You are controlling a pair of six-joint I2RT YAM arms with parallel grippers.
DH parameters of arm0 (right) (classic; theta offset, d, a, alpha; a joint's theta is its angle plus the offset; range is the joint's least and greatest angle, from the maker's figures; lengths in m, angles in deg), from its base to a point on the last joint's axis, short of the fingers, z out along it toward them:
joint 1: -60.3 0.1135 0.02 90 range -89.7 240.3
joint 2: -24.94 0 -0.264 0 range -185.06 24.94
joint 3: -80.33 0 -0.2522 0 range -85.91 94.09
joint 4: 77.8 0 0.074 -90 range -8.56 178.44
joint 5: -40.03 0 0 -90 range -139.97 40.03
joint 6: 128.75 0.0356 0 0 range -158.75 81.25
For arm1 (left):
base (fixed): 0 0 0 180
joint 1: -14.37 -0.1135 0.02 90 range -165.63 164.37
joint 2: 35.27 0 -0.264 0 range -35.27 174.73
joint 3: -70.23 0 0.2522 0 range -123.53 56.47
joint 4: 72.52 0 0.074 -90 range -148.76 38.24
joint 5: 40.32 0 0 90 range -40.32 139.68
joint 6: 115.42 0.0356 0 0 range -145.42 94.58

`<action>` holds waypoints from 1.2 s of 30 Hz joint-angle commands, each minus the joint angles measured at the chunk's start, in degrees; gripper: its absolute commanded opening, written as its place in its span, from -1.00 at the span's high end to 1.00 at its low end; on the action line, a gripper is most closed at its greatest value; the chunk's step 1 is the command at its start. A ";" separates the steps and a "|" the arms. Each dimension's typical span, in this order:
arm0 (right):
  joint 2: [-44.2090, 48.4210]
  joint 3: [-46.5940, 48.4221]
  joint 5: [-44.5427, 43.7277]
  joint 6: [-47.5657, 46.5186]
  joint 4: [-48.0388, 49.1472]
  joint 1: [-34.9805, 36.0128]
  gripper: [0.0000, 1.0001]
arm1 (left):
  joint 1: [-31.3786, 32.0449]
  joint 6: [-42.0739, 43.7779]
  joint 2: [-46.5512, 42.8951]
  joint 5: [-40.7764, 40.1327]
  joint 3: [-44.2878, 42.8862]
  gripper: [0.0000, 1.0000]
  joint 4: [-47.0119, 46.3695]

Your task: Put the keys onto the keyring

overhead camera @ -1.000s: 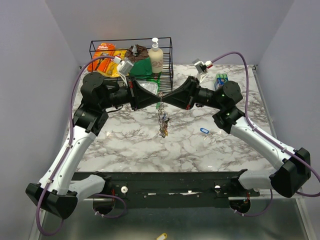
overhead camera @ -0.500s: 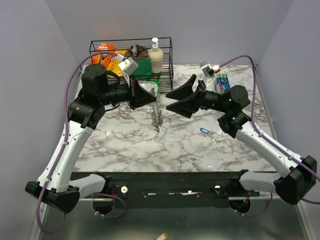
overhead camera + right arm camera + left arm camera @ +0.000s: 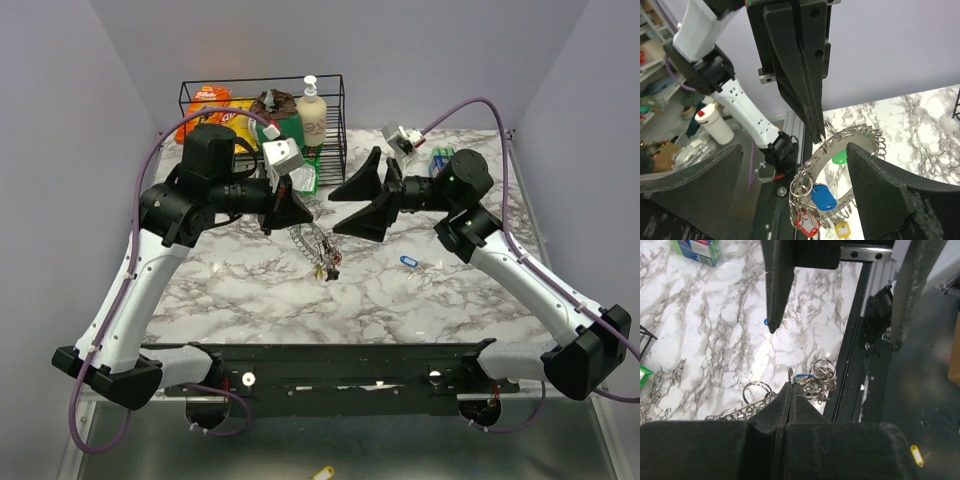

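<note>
My left gripper (image 3: 298,222) is shut on the rim of the keyring (image 3: 318,250), a silvery ring carrying many small split rings, and holds it tilted above the marble table (image 3: 250,290). In the right wrist view the keyring (image 3: 840,142) carries keys with blue (image 3: 822,196), red (image 3: 807,222), yellow (image 3: 841,230) and green (image 3: 840,156) tags. My right gripper (image 3: 338,212) stands wide open just right of the ring, touching nothing. One loose blue-tagged key (image 3: 406,262) lies on the table. The left wrist view shows my left gripper (image 3: 790,386) pinching a ring edge.
A black wire rack (image 3: 262,110) with a soap bottle (image 3: 312,110) and snack packs stands at the back. A blue-green box (image 3: 443,160) lies behind my right arm. The black base rail (image 3: 320,360) runs along the near edge.
My right gripper has opened wide. My left gripper has swung the keyring down and right; it now hangs tilted.
</note>
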 commanded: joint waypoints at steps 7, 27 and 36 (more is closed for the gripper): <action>-1.23 2.00 7.24 -8.53 -8.60 -0.14 -0.63 | 4.15 11.97 5.88 0.10 -10.81 1.00 9.84; 1.50 -1.43 -0.06 -12.93 -12.29 -0.14 -0.15 | 8.63 14.53 12.84 -2.27 -19.27 1.00 16.46; 2.20 -1.87 -2.09 -13.90 -13.26 -0.14 0.17 | 8.63 14.79 12.76 -1.83 -19.45 1.00 16.54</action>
